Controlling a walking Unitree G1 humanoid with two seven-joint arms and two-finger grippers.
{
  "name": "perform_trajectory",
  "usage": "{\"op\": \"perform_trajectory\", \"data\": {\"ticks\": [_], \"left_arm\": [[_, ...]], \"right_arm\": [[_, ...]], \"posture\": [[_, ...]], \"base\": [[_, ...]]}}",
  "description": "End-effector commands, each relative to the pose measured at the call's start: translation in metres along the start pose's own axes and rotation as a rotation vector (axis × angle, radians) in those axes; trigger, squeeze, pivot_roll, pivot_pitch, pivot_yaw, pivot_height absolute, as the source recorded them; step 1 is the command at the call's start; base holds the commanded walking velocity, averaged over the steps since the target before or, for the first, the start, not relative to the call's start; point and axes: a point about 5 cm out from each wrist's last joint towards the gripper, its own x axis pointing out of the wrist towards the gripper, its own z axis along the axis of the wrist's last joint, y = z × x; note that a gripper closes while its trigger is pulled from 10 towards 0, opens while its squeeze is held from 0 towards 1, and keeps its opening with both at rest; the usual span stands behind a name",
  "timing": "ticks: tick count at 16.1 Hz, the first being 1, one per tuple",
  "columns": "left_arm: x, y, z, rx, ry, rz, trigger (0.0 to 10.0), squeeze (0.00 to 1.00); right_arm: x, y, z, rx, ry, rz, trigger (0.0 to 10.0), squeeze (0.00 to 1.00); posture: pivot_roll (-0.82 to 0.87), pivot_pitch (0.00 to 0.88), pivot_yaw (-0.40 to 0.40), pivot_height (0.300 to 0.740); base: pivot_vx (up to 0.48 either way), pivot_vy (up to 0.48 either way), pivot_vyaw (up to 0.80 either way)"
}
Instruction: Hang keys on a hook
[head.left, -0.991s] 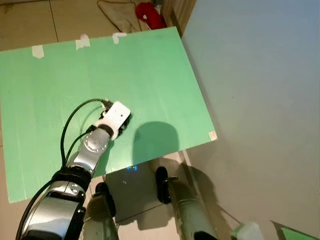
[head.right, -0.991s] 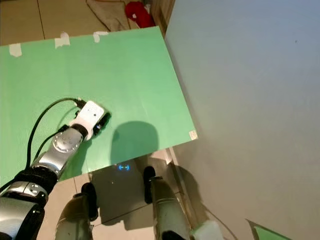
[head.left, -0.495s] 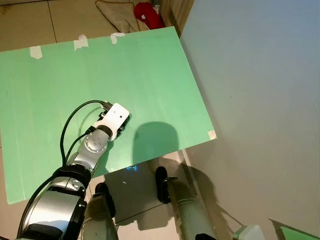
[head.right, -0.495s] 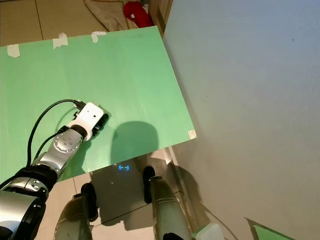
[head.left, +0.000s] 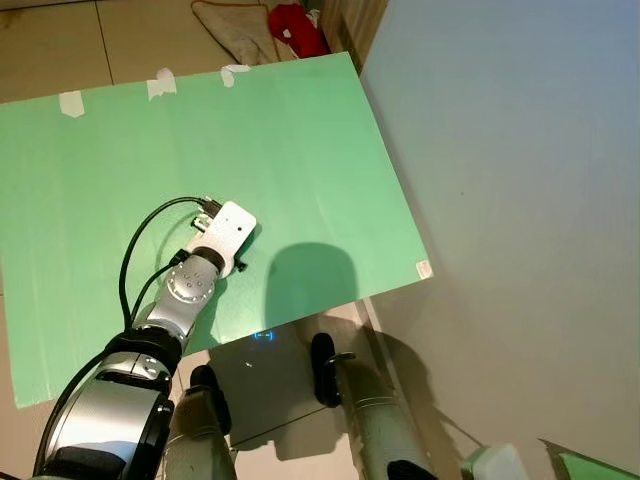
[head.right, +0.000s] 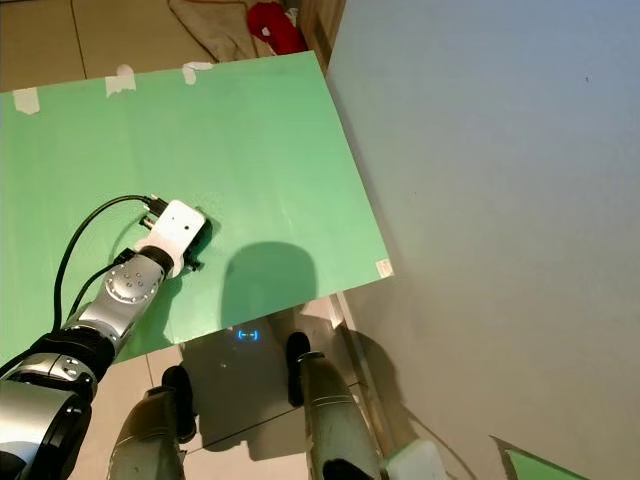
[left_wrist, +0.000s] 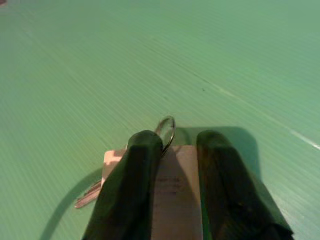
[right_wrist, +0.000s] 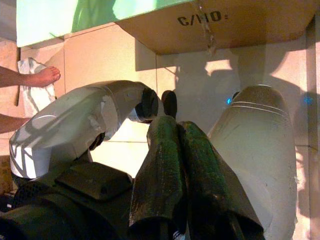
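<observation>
The left gripper (left_wrist: 172, 150) is down on the green board (head.left: 300, 140), its two black fingers set a narrow gap apart over the keys (left_wrist: 150, 172), one finger across a pale flat tag (left_wrist: 175, 187) and the other at its right edge; whether the fingers are already pinching it I cannot tell. In the left wrist view the metal ring (left_wrist: 167, 131) pokes out at twelve o'clock from the tag, touching the inner edge of one finger, and a key blade (left_wrist: 89, 196) sticks out at about eight o'clock, flat on the board. This bunch looks light, hard and thin; lying flush on a smooth sheet it will likely skid or swivel under a poor pinch, so the tag, broad and stiff, seems the better hold, leaving the ring free for a hook. From the head, the left arm reaches to about nine o'clock of the picture's centre with the white wrist block (head.left: 225, 235) hiding the keys, a detail the wrist camera supplies; the head view in turn shows the grey wall (head.left: 520, 200) at three o'clock and red cloth (head.left: 297, 28) at twelve. The right gripper (right_wrist: 177, 135) hangs by the robot's leg with fingers pressed together; a person's bare foot (right_wrist: 42, 76) rests on the tiles there
</observation>
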Motion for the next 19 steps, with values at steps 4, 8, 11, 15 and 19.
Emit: {"op": "perform_trajectory", "data": {"ticks": [4, 8, 11, 15, 19], "left_arm": [[-0.007, -0.003, -0.013, -0.002, 0.023, -0.04, 0.0, 0.0], [-0.01, -0.005, -0.016, -0.004, 0.03, -0.064, 0.0, 0.0], [-0.009, -0.001, -0.014, -0.018, 0.017, -0.051, 0.0, 0.0], [-0.005, 0.012, 0.002, -0.047, -0.054, 0.01, 0.0, 0.0], [-0.002, 0.023, 0.035, -0.137, -0.191, 0.016, 0.0, 0.0]], "right_arm": [[0.002, -0.003, -0.007, 0.03, 0.034, 0.01, 10.0, 0.0], [0.004, -0.006, -0.005, 0.028, 0.031, 0.012, 10.0, 0.0], [0.003, -0.008, -0.006, 0.03, 0.033, 0.009, 10.0, 0.0], [0.009, -0.013, -0.007, 0.027, 0.03, 0.003, 10.0, 0.0], [0.031, -0.027, -0.001, -0.004, -0.013, 0.01, 10.0, 0.0]], "posture": [[-0.4, 0.44, -0.172, 0.722], [-0.4, 0.437, -0.177, 0.722], [-0.4, 0.437, -0.179, 0.722], [-0.39, 0.414, -0.166, 0.722], [-0.3, 0.337, -0.125, 0.722]], "base": [[0.0, 0.0, 0.0], [0.0, 0.0, 0.0], [0.0, 0.0, 0.0], [0.0, 0.0, 0.0], [0.0, 0.0, 0.0]]}}
